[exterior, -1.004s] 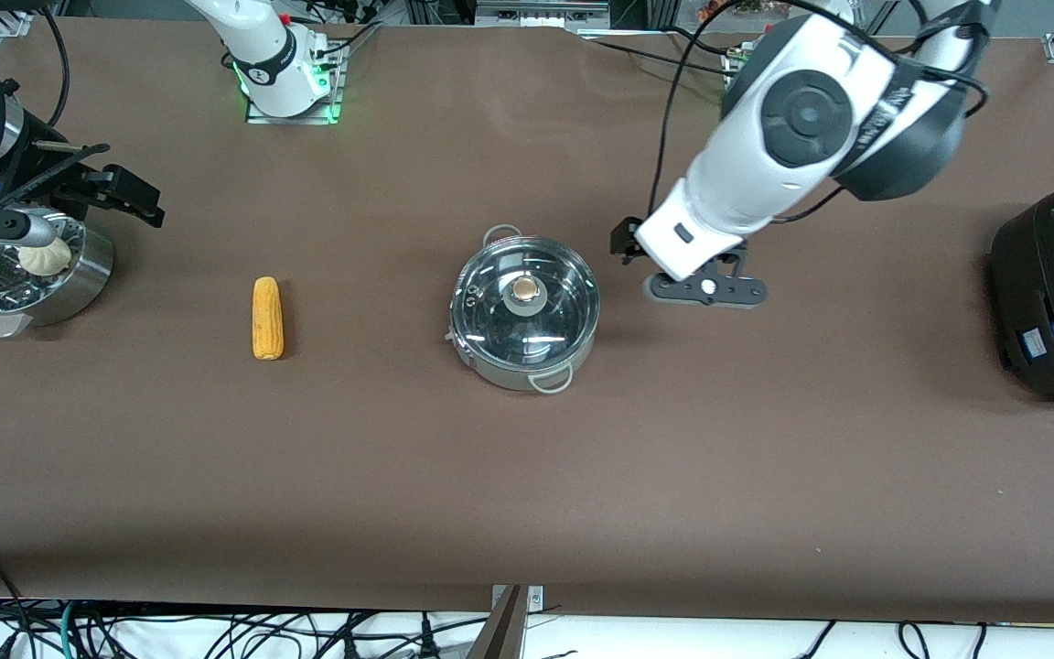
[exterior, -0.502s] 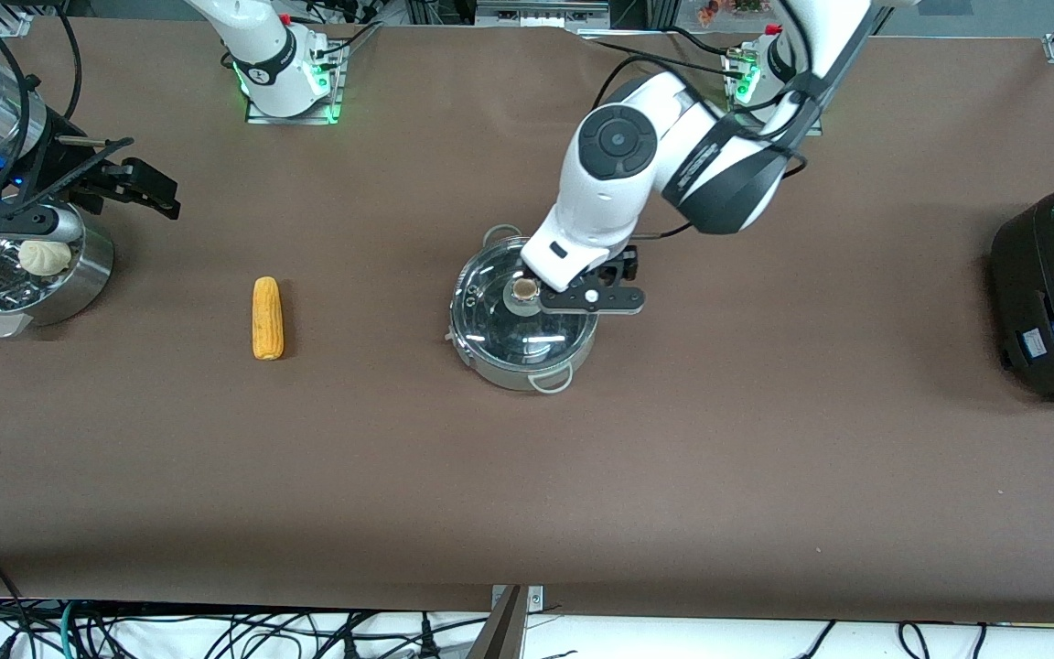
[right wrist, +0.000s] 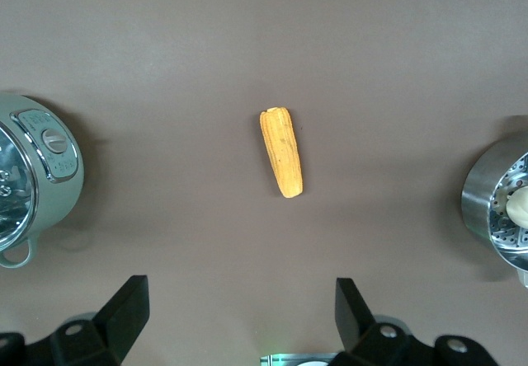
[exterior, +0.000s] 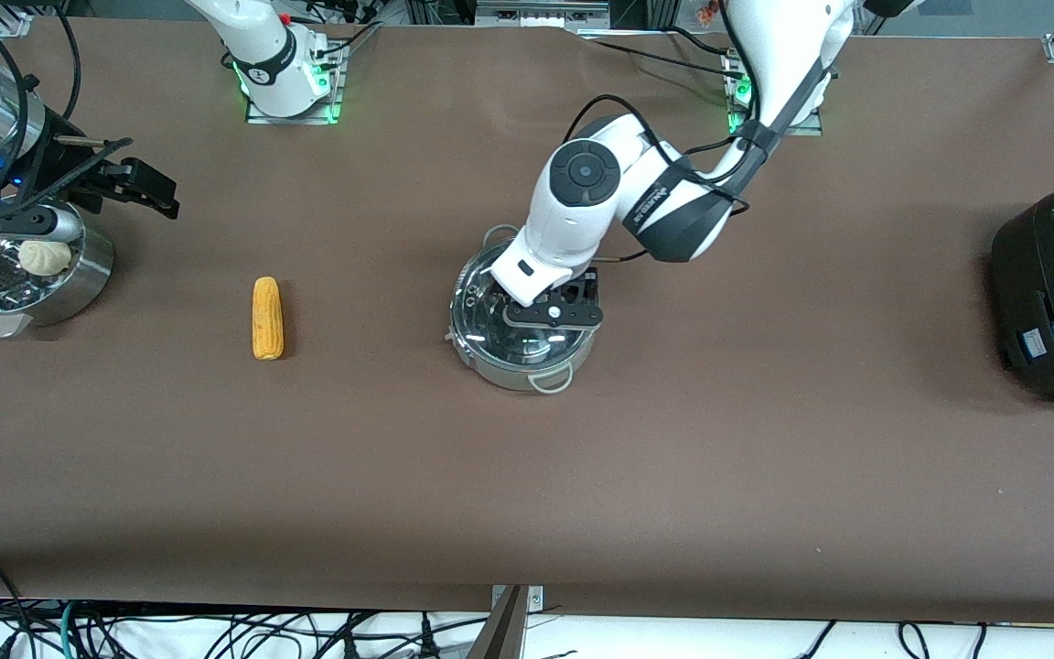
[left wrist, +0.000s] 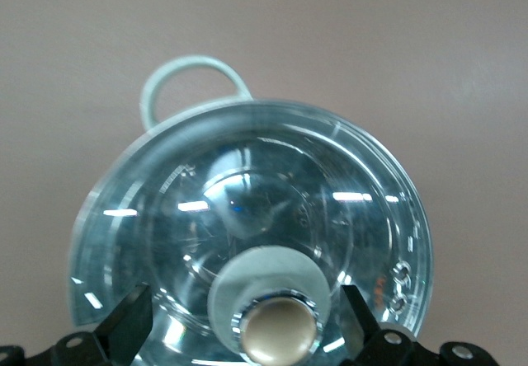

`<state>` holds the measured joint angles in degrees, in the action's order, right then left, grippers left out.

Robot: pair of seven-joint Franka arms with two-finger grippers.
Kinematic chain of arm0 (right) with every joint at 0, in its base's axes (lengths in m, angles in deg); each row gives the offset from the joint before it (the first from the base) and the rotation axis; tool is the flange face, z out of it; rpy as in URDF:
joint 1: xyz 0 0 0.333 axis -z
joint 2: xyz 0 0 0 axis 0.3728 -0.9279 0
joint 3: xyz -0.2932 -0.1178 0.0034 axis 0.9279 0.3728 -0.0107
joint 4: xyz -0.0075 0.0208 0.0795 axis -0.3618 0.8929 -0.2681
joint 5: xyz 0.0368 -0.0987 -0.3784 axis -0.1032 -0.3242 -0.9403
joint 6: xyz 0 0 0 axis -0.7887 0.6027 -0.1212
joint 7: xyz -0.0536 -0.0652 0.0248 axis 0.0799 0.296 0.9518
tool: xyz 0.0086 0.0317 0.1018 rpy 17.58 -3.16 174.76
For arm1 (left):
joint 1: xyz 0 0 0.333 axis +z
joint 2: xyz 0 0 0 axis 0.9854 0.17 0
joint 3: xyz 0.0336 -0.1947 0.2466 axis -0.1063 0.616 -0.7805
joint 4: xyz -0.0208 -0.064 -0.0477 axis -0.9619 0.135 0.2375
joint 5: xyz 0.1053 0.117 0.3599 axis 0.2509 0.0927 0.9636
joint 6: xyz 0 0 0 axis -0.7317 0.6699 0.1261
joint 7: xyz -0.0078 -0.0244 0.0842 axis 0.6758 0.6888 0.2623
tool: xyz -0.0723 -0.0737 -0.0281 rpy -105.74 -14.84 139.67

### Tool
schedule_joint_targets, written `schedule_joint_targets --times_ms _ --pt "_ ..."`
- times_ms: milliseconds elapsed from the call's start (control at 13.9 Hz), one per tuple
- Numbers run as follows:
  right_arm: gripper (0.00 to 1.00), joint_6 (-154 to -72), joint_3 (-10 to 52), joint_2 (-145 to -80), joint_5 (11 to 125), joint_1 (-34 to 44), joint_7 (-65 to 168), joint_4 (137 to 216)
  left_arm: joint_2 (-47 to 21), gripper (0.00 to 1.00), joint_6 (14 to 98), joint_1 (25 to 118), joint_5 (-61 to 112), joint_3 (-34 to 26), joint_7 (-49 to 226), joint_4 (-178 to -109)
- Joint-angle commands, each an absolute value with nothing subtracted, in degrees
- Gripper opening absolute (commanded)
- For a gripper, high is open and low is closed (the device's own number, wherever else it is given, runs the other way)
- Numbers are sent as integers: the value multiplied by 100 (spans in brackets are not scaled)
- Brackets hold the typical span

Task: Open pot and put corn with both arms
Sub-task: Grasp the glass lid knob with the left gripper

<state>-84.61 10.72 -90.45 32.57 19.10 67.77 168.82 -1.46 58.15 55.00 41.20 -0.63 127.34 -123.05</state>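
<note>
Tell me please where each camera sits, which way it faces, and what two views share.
Front view: high across the table, facing both bases; left tool over the pot, right tool by the steamer bowl.
Left wrist view: on the left wrist, looking down at the lid knob between its open fingers.
Right wrist view: on the right wrist, looking down at the corn; its open fingers show.
Shared: front and right wrist views both show corn, pot, bowl.

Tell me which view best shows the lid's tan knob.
Left wrist view: the round tan knob sits close up between the open left gripper fingers. In the front view the left arm hides it over the glass lid. The right wrist view misses it.
</note>
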Motion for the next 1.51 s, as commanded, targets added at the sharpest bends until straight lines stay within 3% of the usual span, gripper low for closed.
schedule_joint_targets --times_ms 0,574,932,1076,1363,1435 --pt "100 -8376 1063 -8974 3350 1916 6831 16896 -37 100 5791 5306 4319 -133 12853 -12080" --pt "100 -8227 1054 -8974 3377 1890 6849 16896 59 99 5791 5244 4662 -141 12844 -12150" --pt "100 -8262 1063 -8983 3491 1890 6857 16887 68 86 5774 5112 4785 -133 12827 -12150" --pt "100 -8279 1072 -8974 3482 1890 6849 16887 42 73 5721 5112 4785 -133 12835 -12150" --pt "100 -8717 1107 -9000 3368 1942 6831 16878 42 37 5616 5077 4776 -141 12844 -12159" --pt "100 -8875 1107 -9026 3272 1951 6805 16887 33 35 5616 5086 4776 -141 12853 -12151"
